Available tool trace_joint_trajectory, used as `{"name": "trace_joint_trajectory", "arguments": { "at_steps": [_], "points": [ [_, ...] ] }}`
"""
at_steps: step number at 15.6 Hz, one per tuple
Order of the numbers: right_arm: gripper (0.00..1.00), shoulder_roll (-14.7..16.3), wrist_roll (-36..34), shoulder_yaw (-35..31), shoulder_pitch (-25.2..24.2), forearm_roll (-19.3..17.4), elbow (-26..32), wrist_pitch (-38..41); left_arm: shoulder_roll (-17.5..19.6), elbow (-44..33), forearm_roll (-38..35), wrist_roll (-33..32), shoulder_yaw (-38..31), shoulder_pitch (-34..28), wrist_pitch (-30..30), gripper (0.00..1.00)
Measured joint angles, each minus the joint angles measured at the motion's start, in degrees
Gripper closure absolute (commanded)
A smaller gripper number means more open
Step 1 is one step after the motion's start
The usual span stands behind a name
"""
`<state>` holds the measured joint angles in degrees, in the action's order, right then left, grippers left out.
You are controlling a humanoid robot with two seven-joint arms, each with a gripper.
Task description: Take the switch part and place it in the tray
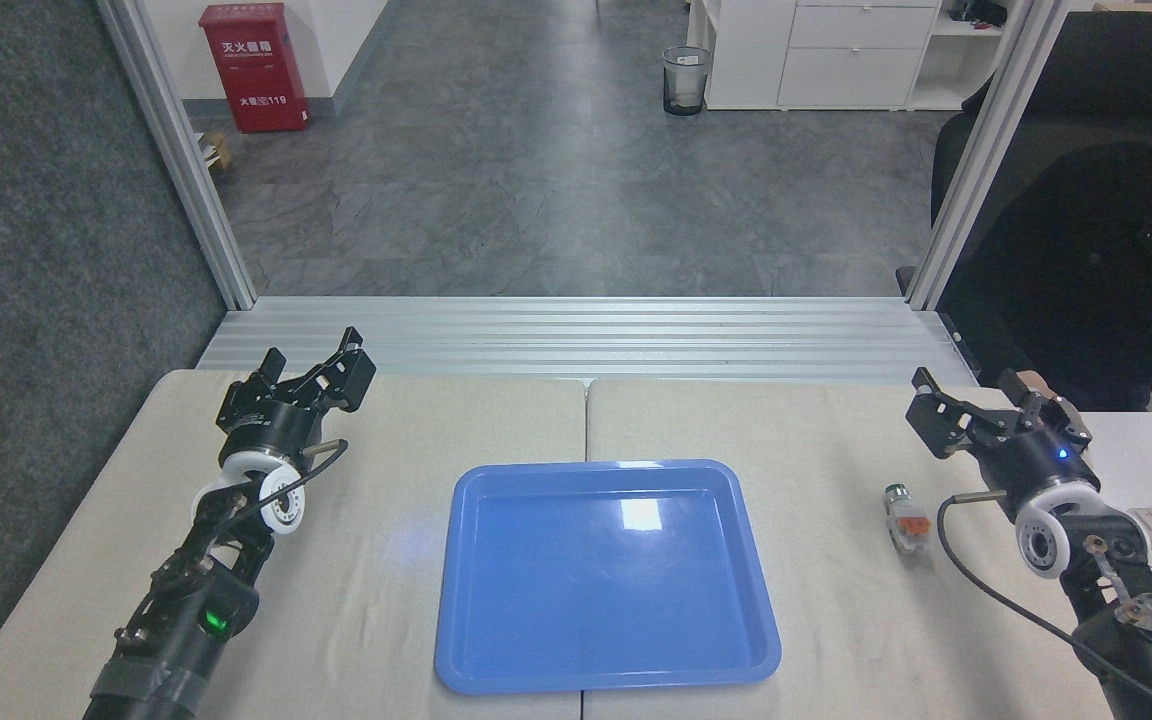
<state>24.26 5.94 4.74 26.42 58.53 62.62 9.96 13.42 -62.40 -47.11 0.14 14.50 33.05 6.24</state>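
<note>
Grippers first: our right gripper (971, 395) hangs above the beige table (376, 600) to the right of the tray (456, 600), its black fingers spread apart and holding nothing. Our left gripper (314, 362) is poised on the tray's other side, to its upper left, its fingers likewise parted and empty.

At the centre of the table lies the tray, large, shallow and glossy blue, with rounded corners and a raised rim. Nothing lies in it; only a bright patch of reflected light shows on its floor.

Right of the tray, clear of its rim, lies the switch part (906, 517). We see a small whitish, translucent block with an orange piece in the middle and a round silver-and-dark end, that end pointing away from us. It lies flat on the table, just below and slightly left of our right gripper, apart from its fingers. Beyond the table's right edge, a person in dark clothing (1106, 280) sits in a black chair (1101, 60).
</note>
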Motion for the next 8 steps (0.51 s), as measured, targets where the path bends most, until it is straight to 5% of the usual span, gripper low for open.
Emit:
{"name": "trace_joint_trajectory", "arguments": {
  "at_steps": [8],
  "points": [
    [0.01,0.03,-0.02,0.34,0.99,0.33,-0.08,0.02,-0.03,0.00,-0.03,0.00,0.00,0.00,0.00,0.00]
  ]
}}
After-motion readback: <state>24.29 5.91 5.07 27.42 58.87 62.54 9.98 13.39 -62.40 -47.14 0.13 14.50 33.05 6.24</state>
